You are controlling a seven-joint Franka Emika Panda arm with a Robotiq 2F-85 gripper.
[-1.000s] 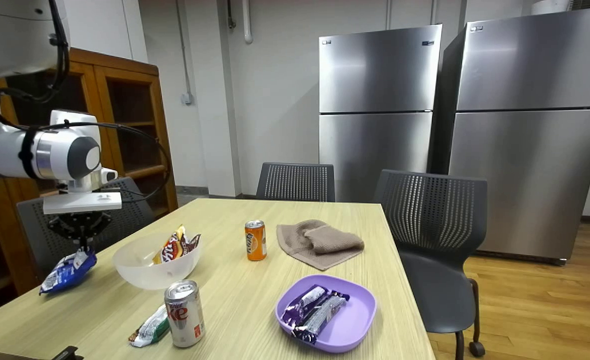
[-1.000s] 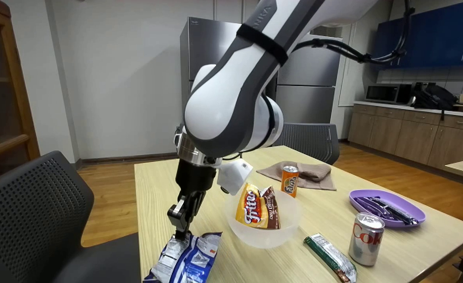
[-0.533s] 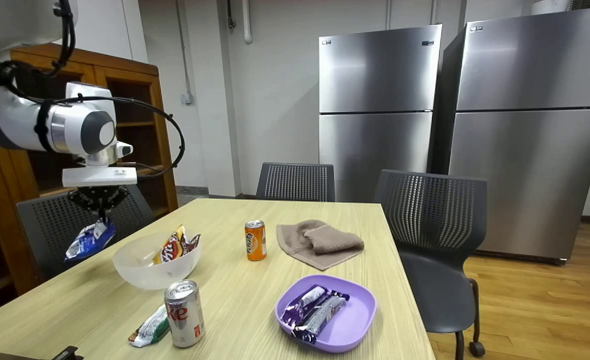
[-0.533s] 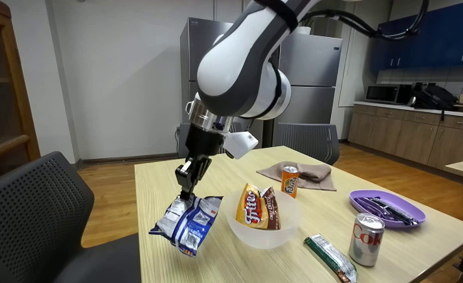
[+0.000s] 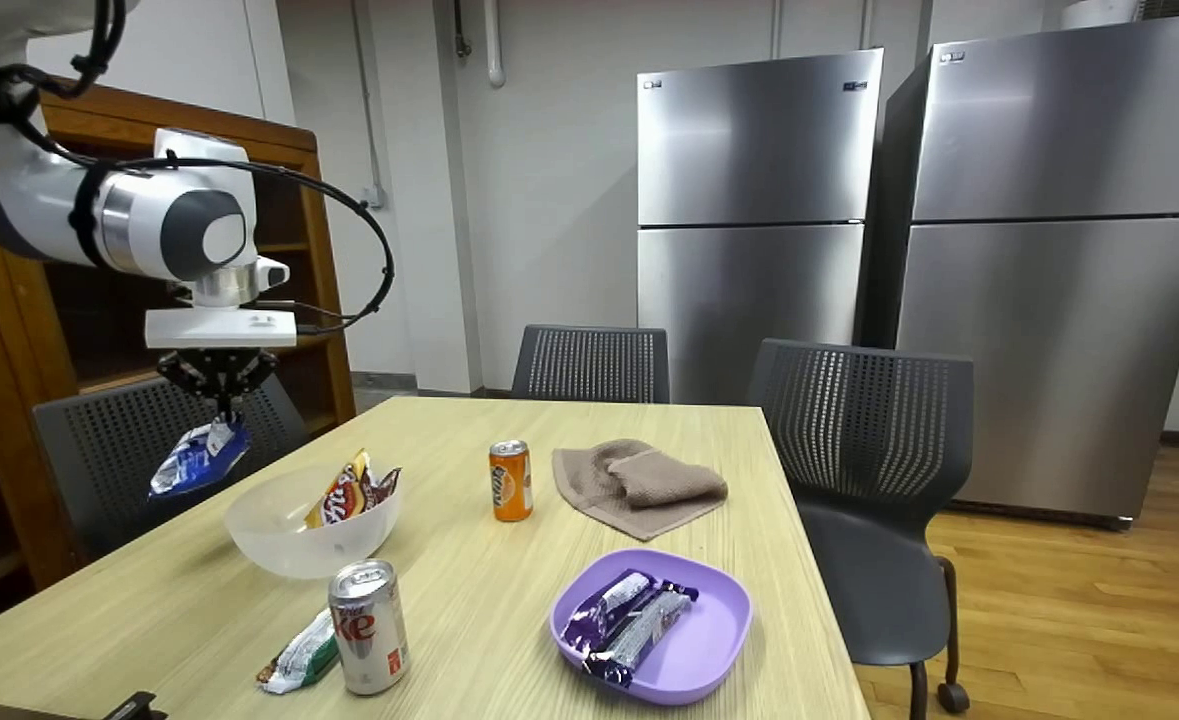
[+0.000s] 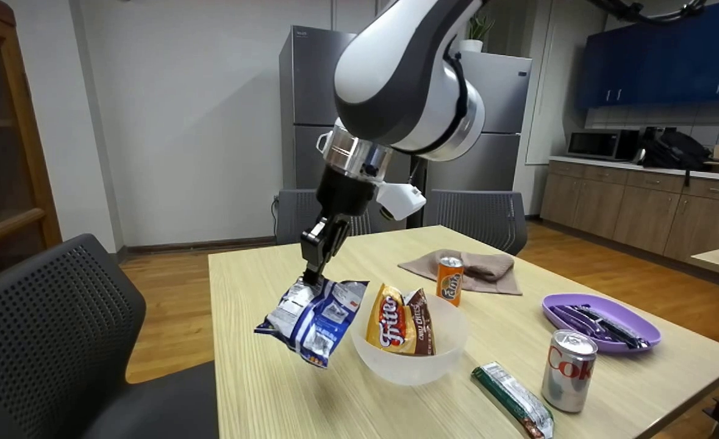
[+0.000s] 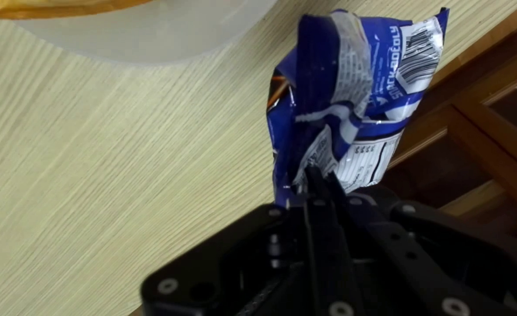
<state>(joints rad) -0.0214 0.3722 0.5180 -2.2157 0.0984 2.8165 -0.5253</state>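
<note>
Gripper (image 7: 322, 174): we see its jaws pinched on a blue bag (image 6: 313, 320).
Blue bag: aloft, near the bowl (image 6: 408, 369).
Bowl: a yellow-and-brown packet (image 6: 396, 323) juts above its rim, filling part of it.
Orange can (image 5: 511, 482): upright between the bowl and a brown cloth (image 5: 639, 485).
Silver can (image 5: 369, 630): upright near a green-wrapped bar (image 6: 513, 399).
Purple plate (image 5: 709, 640): we count two wrapped bars (image 5: 639, 640).

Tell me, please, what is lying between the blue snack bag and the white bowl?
Only the pale wooden tabletop shows between the white bowl and the blue snack bag, which the end effector grips; the wrist view shows this.
</note>
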